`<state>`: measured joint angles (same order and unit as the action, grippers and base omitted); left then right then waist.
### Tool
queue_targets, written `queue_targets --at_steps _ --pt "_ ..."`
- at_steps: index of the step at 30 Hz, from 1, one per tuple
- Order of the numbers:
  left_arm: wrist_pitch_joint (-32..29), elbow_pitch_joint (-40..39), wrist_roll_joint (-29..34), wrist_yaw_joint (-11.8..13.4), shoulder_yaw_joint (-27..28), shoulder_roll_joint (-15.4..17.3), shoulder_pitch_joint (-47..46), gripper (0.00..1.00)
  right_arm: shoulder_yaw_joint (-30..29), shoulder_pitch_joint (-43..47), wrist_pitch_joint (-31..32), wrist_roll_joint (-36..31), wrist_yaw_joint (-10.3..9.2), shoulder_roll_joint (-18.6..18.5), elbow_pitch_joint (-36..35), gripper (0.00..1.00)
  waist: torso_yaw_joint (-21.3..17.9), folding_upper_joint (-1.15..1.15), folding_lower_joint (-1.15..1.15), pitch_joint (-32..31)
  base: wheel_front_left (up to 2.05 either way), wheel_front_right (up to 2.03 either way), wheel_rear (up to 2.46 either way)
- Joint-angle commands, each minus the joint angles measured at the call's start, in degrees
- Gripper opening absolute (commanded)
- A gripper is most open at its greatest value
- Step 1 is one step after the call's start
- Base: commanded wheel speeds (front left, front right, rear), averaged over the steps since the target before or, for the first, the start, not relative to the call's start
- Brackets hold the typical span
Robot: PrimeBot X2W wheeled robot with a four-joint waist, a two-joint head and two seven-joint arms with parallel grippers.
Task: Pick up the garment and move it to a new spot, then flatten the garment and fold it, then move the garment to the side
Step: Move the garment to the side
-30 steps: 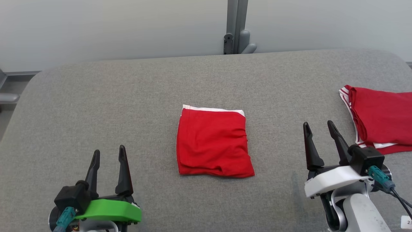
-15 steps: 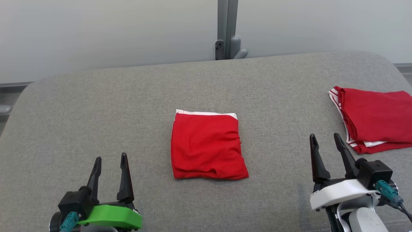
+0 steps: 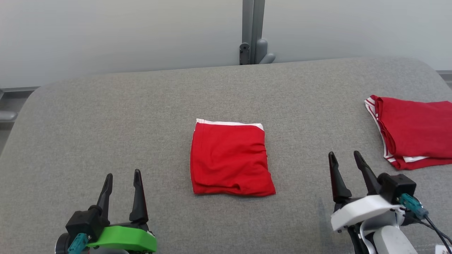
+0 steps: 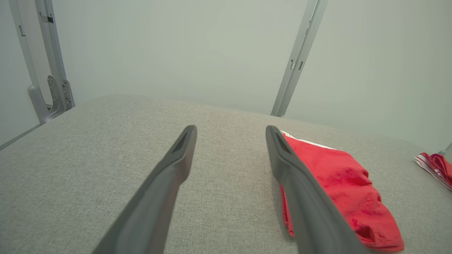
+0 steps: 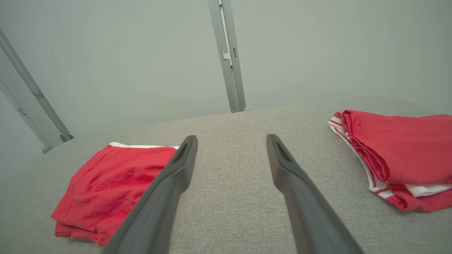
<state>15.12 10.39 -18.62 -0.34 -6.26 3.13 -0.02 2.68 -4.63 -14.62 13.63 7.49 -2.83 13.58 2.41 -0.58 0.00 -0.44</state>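
A red garment [image 3: 230, 160] with a white band along its far edge lies folded into a rough square in the middle of the grey padded table [image 3: 141, 116]. It also lies at the right of the left wrist view, garment [image 4: 339, 183], and at the lower left of the right wrist view, garment [image 5: 109, 183]. My left gripper [image 3: 123, 174] hovers open at the near left, well apart from the cloth. Open too, my right gripper [image 3: 344, 155] stands at the near right, between the folded garment and the stack beside it. Nothing is between either pair of fingers.
A stack of folded red clothes with white stripes [image 3: 413, 132] rests at the table's right edge, also seen as the stack [image 5: 399, 155]. A grey metal post [image 3: 253, 31] rises behind the table's far edge against a pale wall.
The head camera shifted slightly, so the whole picture slid. My right gripper has drawn a little left, away from the stack. The folded garment and my left gripper stay as they were.
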Motion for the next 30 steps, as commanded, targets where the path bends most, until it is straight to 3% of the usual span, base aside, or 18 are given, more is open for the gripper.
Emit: queue_targets --at_steps 1,9,16,29,30 --pt "0.0 0.1 0.1 -0.2 0.0 0.1 -0.1 1.00 0.8 -2.2 1.2 0.8 -0.01 -0.1 1.2 1.00 0.5 0.58 0.00 0.3 0.00 0.00 0.00" --pt "0.0 0.2 0.1 -0.4 -0.8 0.0 -2.4 1.00 8.2 -14.1 12.7 7.9 -0.02 -3.3 14.3 1.00 4.8 0.58 0.00 3.1 0.00 0.00 0.00" --pt "0.0 0.3 -0.1 -0.3 -1.4 -0.1 -4.1 1.00 14.2 -22.0 17.1 17.5 -0.02 -5.9 24.8 1.00 10.4 0.58 0.00 6.3 0.00 0.00 0.00" --pt "0.0 0.4 -0.5 -0.5 -1.3 -0.2 -5.4 1.00 21.5 -28.1 22.6 32.1 -0.02 -8.6 33.6 1.00 15.7 0.58 0.00 8.9 0.00 0.00 0.00" --pt "0.0 0.4 -0.5 -0.5 -1.2 -0.2 -5.5 1.00 22.1 -28.3 22.5 32.8 -0.02 -9.0 33.8 0.49 15.8 0.58 0.00 9.0 0.00 0.00 0.00"
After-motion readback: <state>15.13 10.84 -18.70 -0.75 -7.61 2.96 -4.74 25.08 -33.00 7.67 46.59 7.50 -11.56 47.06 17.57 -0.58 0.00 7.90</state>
